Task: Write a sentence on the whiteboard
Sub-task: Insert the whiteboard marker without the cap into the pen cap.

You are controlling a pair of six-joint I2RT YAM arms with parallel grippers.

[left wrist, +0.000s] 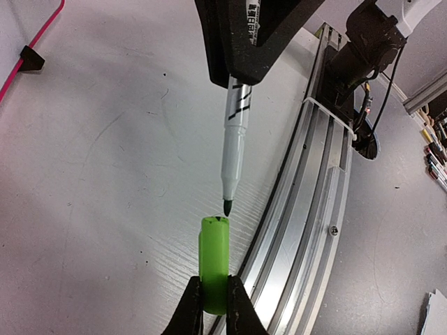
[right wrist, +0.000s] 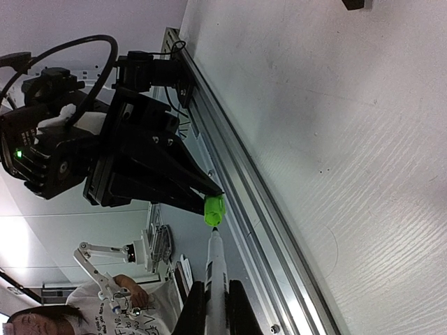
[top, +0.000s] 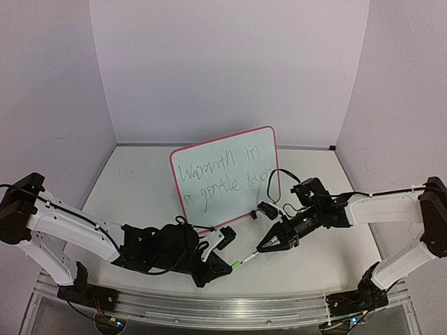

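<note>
We saw the whiteboard (top: 225, 209) standing mid-tabletop (top: 140, 188), facing the arms. Its sentence (top: 220, 174) ran in two thin green lines, "Warmth in a gentle touch". Nearer the front rail (left wrist: 307, 209), the right pincer (right wrist: 215, 300) was clamped on the marker (left wrist: 234, 139). The marker's tip was just at the mouth of the green cap (left wrist: 214, 262), which the left pincer (left wrist: 214, 300) gripped.

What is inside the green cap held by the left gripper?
Nothing visible yet: the tip of the marker sits just at the open mouth of the cap, not inserted. The left gripper covers the cap's lower end, and its interior cannot be seen.
</note>
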